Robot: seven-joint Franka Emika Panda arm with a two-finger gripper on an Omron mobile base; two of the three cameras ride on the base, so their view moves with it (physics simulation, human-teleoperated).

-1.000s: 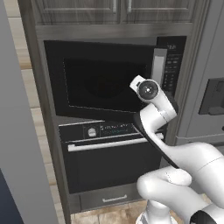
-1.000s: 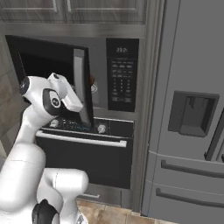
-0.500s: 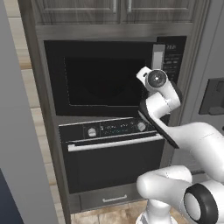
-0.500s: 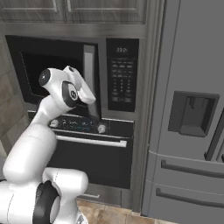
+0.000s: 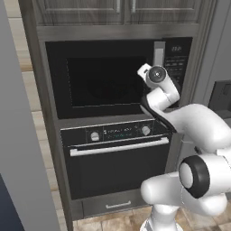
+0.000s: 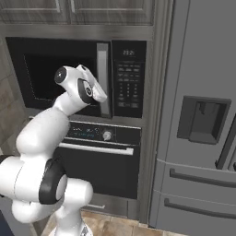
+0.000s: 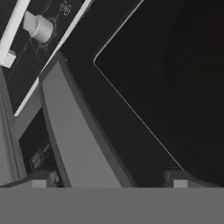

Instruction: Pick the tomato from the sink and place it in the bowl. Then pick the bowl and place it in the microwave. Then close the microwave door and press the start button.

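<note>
**A:** What is the microwave door [image 5: 97, 81] made of, by the look of it?

**B:** It is a flat black panel with a dark glossy window [image 7: 175, 83] edged by a thin pale line. A vertical brushed-silver handle strip [image 6: 104, 79] runs down its right side. The door lies nearly flush with the front of the microwave [image 6: 73, 76], but it looks slightly ajar. Beside the handle sits the black keypad strip [image 6: 128, 78], a matte column of small pale buttons under a little display.

**A:** And the gripper [image 7: 111, 179]?

**B:** In the hand view its two small pale grey fingertips [image 7: 175, 177] stand wide apart at the bottom edge, with nothing between them. One sits before the keypad strip, the other before the window. They are close to the door; I cannot tell whether they touch it. The white, rounded arm [image 5: 189, 126] reaches up from the base to the door's right edge.

**A:** What surrounds it?

**B:** Below is the oven [image 5: 119, 162], black glass with round silver knobs [image 5: 145, 130] and a horizontal silver bar handle [image 5: 119, 147]. Everything is set in a tall dark grey wood-grain cabinet [image 5: 122, 16] with panelled doors above. To the right stands a smooth grey refrigerator [image 6: 203, 138] with a recessed dispenser. The floor [image 6: 115, 226] is brownish stone tile.

**A:** The bowl, the tomato?

**B:** The window is too dark to see through.
</note>
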